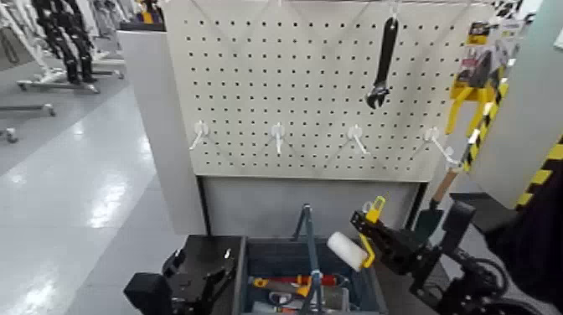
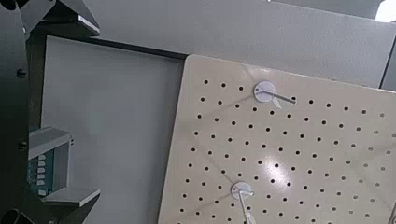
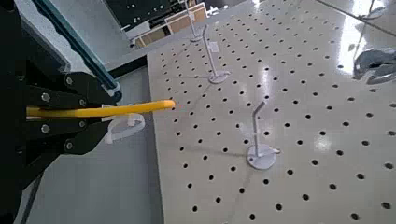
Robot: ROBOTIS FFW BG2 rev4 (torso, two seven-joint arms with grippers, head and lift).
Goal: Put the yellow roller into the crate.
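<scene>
The yellow roller (image 1: 348, 250) hangs in my right gripper (image 1: 371, 229), which is shut on its yellow handle. Its white sleeve points left, over the right side of the crate (image 1: 374, 289). The crate is dark blue-grey with a tall central handle bar (image 1: 308, 239) and stands low in the middle of the head view. The right wrist view shows the roller's yellow handle (image 3: 112, 109) clamped in the right gripper (image 3: 51, 112), with the pegboard behind. My left gripper (image 1: 199, 275) is parked low, left of the crate.
A white pegboard (image 1: 318, 84) with several hooks rises behind the crate. A black wrench (image 1: 384, 63) and a yellow clamp-like tool (image 1: 473, 96) hang on it. An orange-handled screwdriver (image 1: 293, 282) lies in the crate. Open floor lies to the left.
</scene>
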